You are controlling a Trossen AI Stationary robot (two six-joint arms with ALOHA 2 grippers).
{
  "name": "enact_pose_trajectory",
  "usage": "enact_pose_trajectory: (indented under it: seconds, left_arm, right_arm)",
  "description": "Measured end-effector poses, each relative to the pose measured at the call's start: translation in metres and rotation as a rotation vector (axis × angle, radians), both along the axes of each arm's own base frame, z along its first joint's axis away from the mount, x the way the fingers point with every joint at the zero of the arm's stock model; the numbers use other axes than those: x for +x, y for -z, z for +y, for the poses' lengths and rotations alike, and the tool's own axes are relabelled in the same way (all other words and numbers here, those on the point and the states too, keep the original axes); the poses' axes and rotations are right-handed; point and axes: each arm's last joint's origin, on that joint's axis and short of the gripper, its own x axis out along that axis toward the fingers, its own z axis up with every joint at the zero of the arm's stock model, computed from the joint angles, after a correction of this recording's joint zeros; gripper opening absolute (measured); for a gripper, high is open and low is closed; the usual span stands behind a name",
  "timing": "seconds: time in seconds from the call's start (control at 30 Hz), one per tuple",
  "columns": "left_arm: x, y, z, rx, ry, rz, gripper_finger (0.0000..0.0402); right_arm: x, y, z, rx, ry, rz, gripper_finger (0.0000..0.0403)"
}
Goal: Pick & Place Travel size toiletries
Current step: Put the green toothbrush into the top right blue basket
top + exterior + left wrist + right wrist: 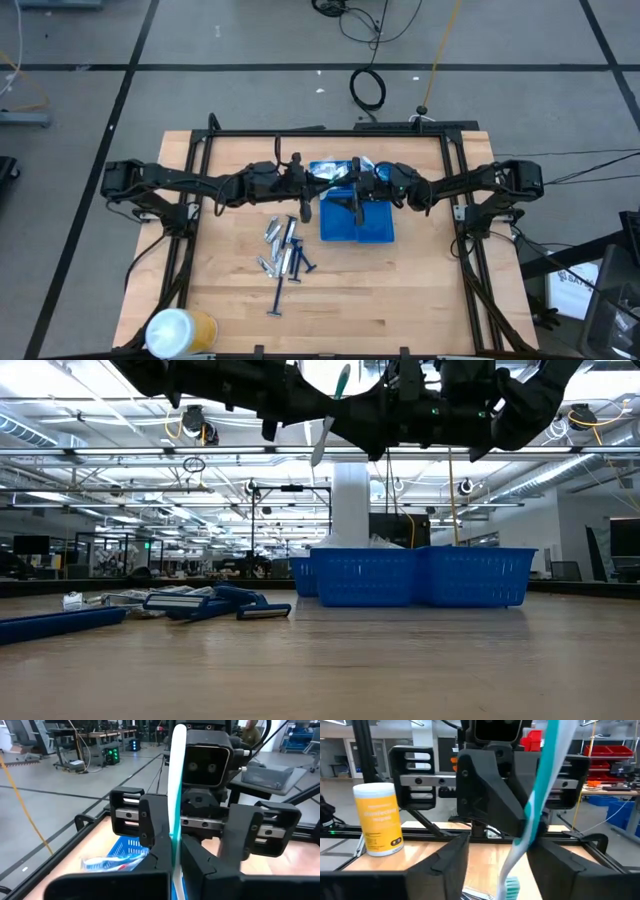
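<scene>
The left gripper (176, 851) is clenched on a thin white-and-teal plastic toothbrush (175, 780), its long axis running up and down between the two wrists. The right gripper (496, 851) faces it with fingers parted on either side of the stick, which I judge a handover. Both hang above the blue plastic mesh tray (380, 232) near the tabletop's back edge.
</scene>
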Motion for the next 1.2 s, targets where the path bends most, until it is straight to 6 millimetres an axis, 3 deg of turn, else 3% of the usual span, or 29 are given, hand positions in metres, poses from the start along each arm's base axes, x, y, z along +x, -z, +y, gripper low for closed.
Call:
enact_pose_trajectory:
  seconds: [0.3, 0.37, 0.53, 0.8, 0.97, 1.03, 1.2]
  left_arm:
    - [0.0, 0.0, -0.001, -0.003, 0.016, -0.001, 0.001]
    - [0.0, 0.0, -0.001, 0.0, 0.018, 0.001, 0.0005]
    - [0.0, 0.0, -0.001, -0.003, 0.013, -0.004, 0.0031]
    - [-0.003, -0.006, 0.002, 0.0, -0.109, -0.04, 0.0125]
    - [-0.01, -0.014, 0.006, 0.018, -0.199, -0.021, 0.0186]
    - [-0.013, -0.007, 0.006, 0.025, -0.235, 0.067, 0.0202]
    - [-0.019, 0.007, 0.009, 0.027, -0.342, 0.213, 0.0219]
  right_arm:
    - [0.0, 0.001, -0.001, -0.033, 0.013, 0.01, 0.0033]
    - [0.0, 0.001, -0.001, -0.035, 0.01, 0.01, 0.0016]
    - [0.001, 0.004, -0.001, -0.041, 0.018, 0.023, 0.002]
    - [-0.002, 0.018, -0.013, -0.039, 0.091, 0.205, 0.0014]
    - [-0.027, 0.012, -0.039, -0.038, 0.174, 0.47, 0.0014]
    - [-0.041, 0.003, -0.047, -0.03, 0.258, 0.575, 0.0014]
    - [-0.075, 0.004, -0.055, -0.004, 0.393, 0.81, 0.0015]
